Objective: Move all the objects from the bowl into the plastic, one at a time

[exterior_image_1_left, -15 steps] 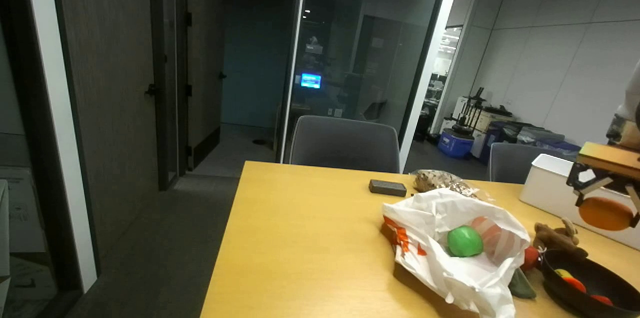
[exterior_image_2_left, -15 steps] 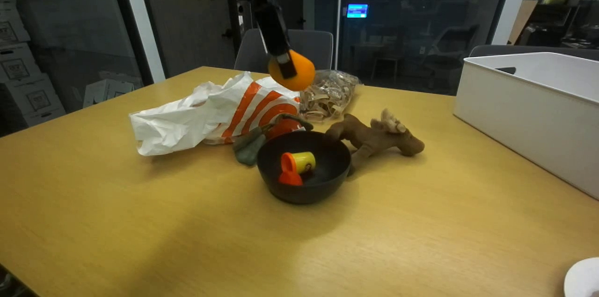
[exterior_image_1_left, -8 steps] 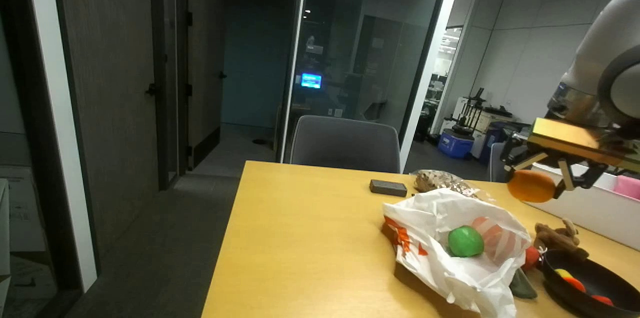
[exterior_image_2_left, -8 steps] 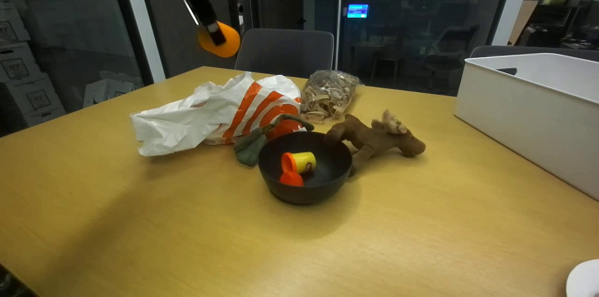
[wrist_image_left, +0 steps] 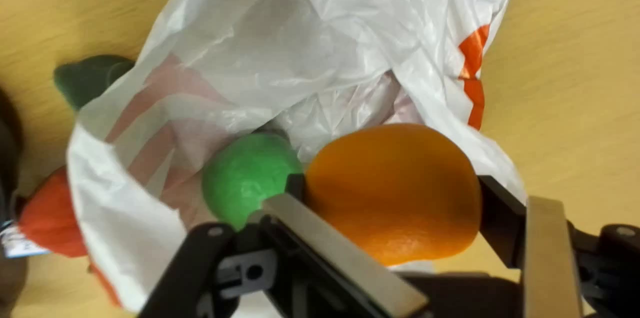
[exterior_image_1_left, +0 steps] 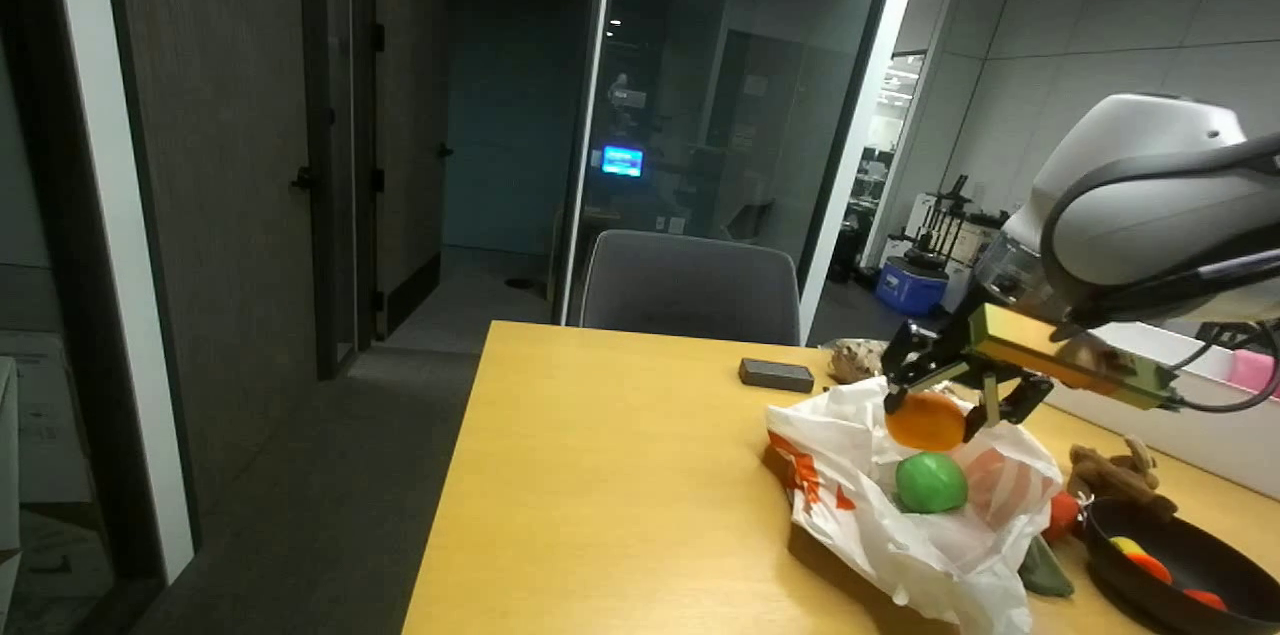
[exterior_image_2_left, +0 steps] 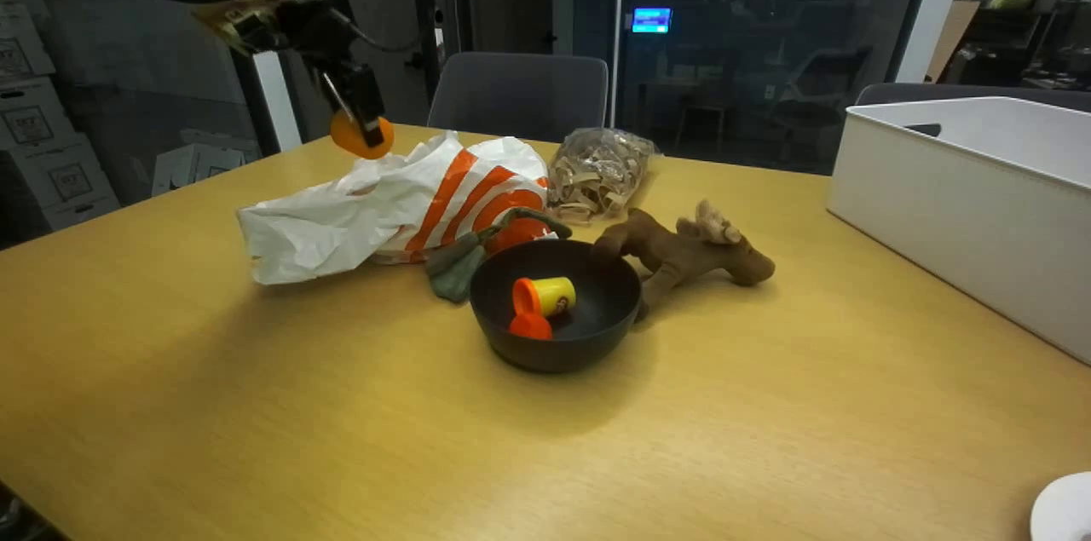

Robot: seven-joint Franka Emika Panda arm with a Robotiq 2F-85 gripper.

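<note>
Though dark the glass [exterior_image_1_left: 730, 95], yellow tabletop [exterior_image_1_left: 600, 475].

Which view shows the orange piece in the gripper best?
The wrist view: the orange piece appears largest, with the gripper clasping it from both sides. Both exterior views show it smaller; in an exterior view, a finger also covers part of it.

Gripped orange piece [wrist_image_left: 392, 193] above white bag [exterior_image_2_left: 383, 204], green piece [wrist_image_left: 250, 175] inside, yellow tub [exterior_image_2_left: 557, 296] and red piece [exterior_image_2_left: 530, 326] in black bowl [exterior_image_2_left: 558, 355]

Both exterior views across the table [exterior_image_2_left: 767, 405], white bag [exterior_image_2_left: 401, 210] in each, wrist view close above, downward.
</note>
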